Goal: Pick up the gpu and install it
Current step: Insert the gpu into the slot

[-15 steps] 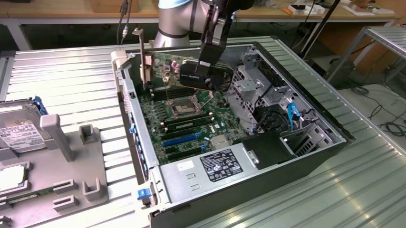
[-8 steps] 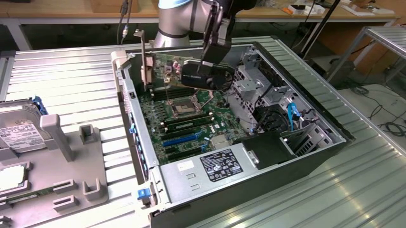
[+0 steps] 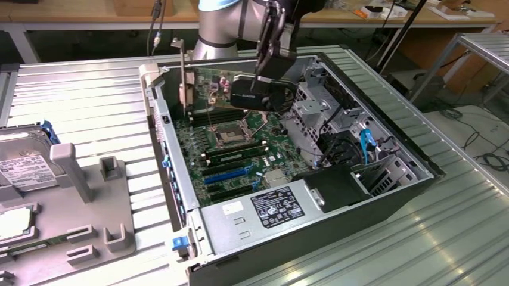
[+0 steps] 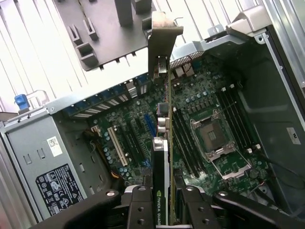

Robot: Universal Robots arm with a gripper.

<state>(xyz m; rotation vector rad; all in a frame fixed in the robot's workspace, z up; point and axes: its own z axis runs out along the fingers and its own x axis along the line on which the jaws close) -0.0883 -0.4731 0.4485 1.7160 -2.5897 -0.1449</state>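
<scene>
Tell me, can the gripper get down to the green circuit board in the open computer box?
Probably yes. The black computer case lies open, and the gripper, holding the thin dark card with a silvery bracket, hangs over the green circuit board with nothing in between.

Case (image 3: 350, 229) and fixture (image 3: 95, 208) on ribbed table (image 3: 445, 238)

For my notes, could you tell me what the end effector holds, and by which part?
The end effector grips the gpu across its faces, at the end opposite its metal bracket.
</scene>
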